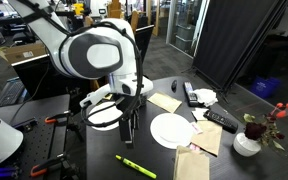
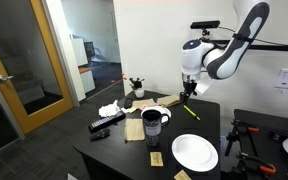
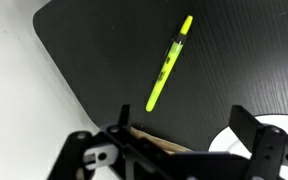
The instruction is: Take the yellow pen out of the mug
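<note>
Though flat, yellow pen [image 3: 170,62] diagonal

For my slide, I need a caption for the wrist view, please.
The yellow pen lies on the black table, free of the open gripper.

"Where was the yellow pen [image 2: 190,113]?"
"Flat on the black tabletop [image 2: 109,148], below the end effector [image 2: 188,93], apart from the mug [image 2: 154,122]."
"And the white plate [image 2: 194,152]?"
"Near the mug."
</note>
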`<state>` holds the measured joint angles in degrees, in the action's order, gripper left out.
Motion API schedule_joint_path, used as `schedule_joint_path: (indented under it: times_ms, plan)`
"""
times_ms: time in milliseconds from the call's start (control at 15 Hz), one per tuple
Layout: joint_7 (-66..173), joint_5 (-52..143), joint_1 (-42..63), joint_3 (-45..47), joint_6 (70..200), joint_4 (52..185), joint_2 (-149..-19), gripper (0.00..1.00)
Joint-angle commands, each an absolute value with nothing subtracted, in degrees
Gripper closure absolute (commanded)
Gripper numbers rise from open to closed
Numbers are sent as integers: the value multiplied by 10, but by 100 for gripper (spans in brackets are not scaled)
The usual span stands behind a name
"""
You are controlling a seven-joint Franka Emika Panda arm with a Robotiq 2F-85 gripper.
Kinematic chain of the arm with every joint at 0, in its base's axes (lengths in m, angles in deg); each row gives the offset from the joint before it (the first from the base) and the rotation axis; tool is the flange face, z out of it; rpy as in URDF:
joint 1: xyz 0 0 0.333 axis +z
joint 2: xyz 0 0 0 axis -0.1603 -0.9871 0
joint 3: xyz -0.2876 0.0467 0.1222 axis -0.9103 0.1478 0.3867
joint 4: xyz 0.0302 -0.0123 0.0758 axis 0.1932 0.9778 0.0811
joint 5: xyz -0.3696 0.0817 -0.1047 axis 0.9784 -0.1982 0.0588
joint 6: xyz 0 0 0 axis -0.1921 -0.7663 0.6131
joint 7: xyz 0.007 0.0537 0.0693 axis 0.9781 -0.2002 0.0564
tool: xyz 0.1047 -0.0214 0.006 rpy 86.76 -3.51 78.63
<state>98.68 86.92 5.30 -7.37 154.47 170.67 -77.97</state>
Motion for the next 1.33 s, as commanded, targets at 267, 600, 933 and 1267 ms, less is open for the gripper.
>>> schedule_joint_path:
  times_ms: [267,600,933,1267]
  plan:
    - [855,748,48,-48,1507,1730,-641,0]
    - [758,664,43,-19,1473,1723,-573,0]
    - [708,618,38,7,1458,1722,-528,0]
    - [718,620,24,23,1473,1713,-545,0]
